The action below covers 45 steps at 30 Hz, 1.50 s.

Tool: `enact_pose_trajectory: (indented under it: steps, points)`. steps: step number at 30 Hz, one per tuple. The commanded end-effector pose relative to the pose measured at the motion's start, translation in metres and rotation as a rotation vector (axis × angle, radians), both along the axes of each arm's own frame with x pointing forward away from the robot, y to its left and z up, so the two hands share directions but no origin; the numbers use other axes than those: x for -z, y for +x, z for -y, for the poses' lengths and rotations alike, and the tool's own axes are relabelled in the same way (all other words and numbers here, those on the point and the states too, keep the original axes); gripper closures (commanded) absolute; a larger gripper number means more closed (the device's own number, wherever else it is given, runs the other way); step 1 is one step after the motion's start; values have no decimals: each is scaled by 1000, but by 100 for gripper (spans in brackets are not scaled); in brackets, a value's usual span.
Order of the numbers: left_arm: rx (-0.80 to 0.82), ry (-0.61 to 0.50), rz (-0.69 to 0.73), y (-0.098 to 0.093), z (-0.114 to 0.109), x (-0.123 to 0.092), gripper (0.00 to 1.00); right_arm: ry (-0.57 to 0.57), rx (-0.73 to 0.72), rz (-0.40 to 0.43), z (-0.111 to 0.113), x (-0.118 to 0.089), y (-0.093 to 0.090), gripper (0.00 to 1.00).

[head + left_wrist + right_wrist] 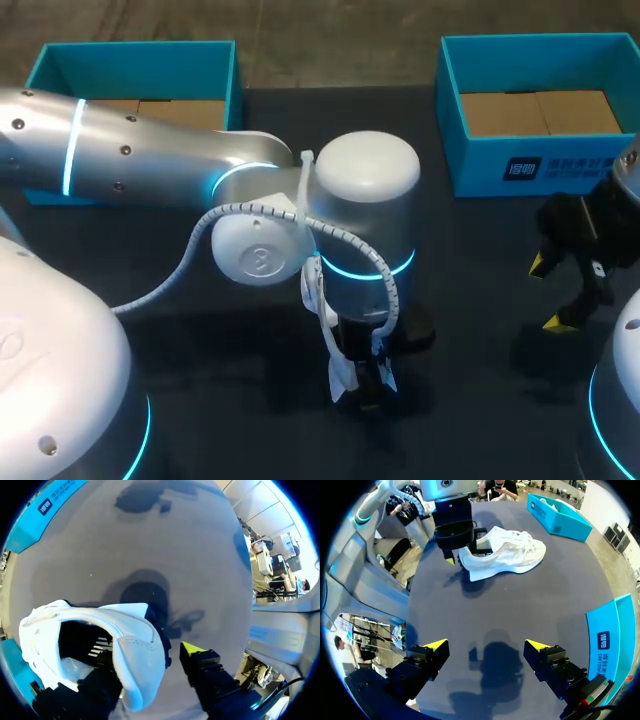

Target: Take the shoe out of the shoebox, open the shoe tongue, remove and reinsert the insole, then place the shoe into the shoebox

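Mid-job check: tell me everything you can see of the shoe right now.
The shoe is a white low-top sneaker with a leather-like upper, laces, a thick white sole and a light lining. It appears to rest sole-down on the dark table. The left gripper is at its heel collar, but it is unclear whether it is clamping the shoe. Nothing else touches it.

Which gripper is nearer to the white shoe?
Left. The left gripper straddles the heel of the shoe; the right gripper hovers open over the bare table, well apart from it.
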<state>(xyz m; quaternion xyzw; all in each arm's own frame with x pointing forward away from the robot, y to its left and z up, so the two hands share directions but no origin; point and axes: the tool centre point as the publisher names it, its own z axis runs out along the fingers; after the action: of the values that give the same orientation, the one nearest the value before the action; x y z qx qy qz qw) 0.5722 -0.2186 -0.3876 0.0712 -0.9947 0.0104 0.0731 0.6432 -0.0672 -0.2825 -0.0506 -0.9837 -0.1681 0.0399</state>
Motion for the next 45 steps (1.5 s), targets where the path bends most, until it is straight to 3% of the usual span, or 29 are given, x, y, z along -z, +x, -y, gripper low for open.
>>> enact_pose_trajectory:
  steps: [1, 4, 7, 8, 9, 17, 24, 40, 45]
  points:
    - [-2, 11, 2, 0, 4, 6, 55, -1, 0, 2, 0, 1, -1, 0]
    - [-3, 20, 1, 0, 5, 8, 54, -1, 0, 2, 0, 1, -1, 0]
    - [-3, 23, -1, 1, 6, 9, 62, -1, 0, 2, 0, 1, -1, 0]
    - [-4, 25, -1, 1, 6, 10, 76, -1, 0, 2, 0, 1, -1, 0]
    - [-5, 25, -1, 1, 6, 10, 100, -1, 0, 2, 0, 1, -1, 0]
    - [-7, 18, -2, 9, -1, 2, 100, -1, 0, 2, 0, 1, -1, 0]
    - [33, 3, -8, 25, -13, -19, 100, -1, 0, 2, 0, 1, -1, 0]
    - [125, -1, -39, 92, -36, -105, 100, -1, 0, 2, 0, 1, -1, 0]
    - [160, 14, -45, 103, -41, -133, 100, -1, 0, 2, 0, 1, -1, 0]
